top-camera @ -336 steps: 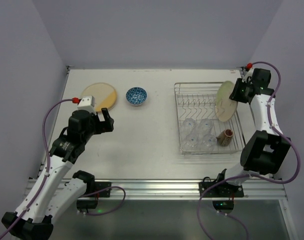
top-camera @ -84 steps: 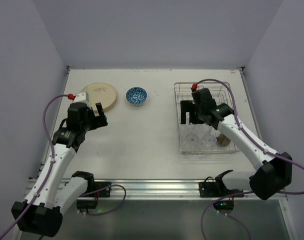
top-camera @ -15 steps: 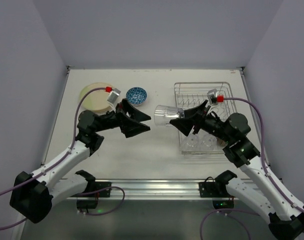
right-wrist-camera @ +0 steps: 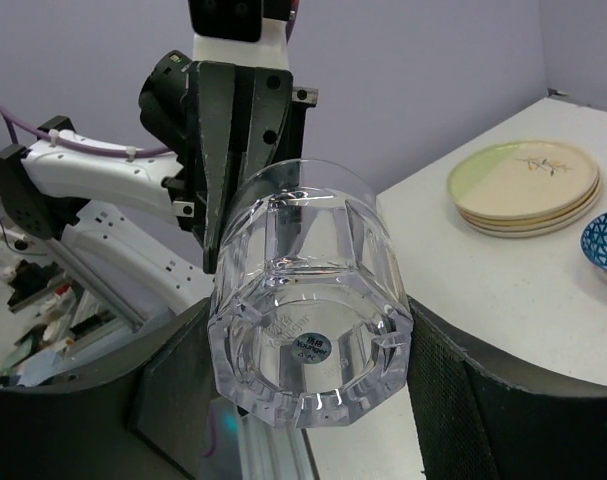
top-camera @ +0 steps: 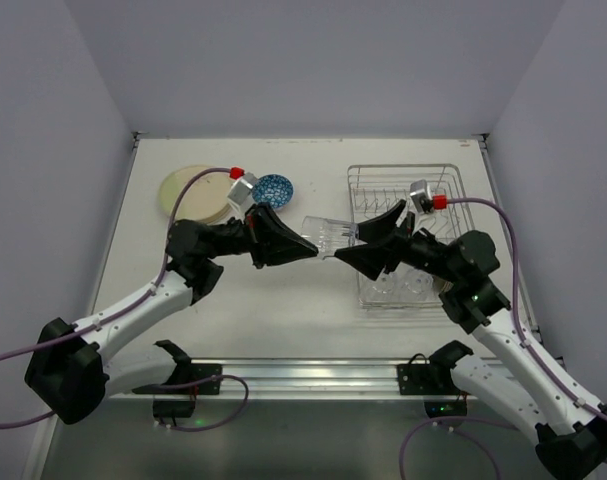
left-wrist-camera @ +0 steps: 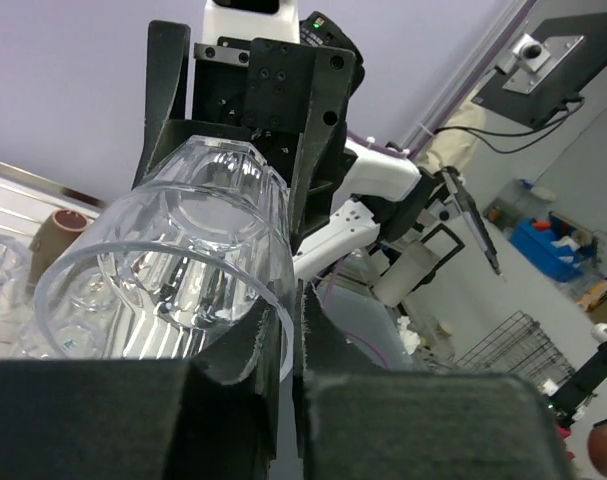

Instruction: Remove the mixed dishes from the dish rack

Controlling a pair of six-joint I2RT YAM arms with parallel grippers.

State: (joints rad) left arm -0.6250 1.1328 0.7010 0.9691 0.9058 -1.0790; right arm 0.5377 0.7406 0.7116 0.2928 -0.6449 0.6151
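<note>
Now the glass (top-camera: 329, 236) lies sideways between hands: left hand (top-camera: 310, 249) pinches its rim, right hand (top-camera: 347, 246) clasps its base

Soft, even light from above fills the overhead view: the pale desk (top-camera: 283, 300) is bright, shadows beneath the arms are faint and blurred, and detail is sharp. In the left wrist view the glass (left-wrist-camera: 173, 260) carries white streaks of glare along its facets. The black fingers (left-wrist-camera: 133, 420) of the left end effector (left-wrist-camera: 288, 335) sit dark and soft-focus at the bottom edge. In the right wrist view the right end effector (right-wrist-camera: 308, 385) has blurred near fingers (right-wrist-camera: 473, 400), and the glass base glints with small highlights.
</note>
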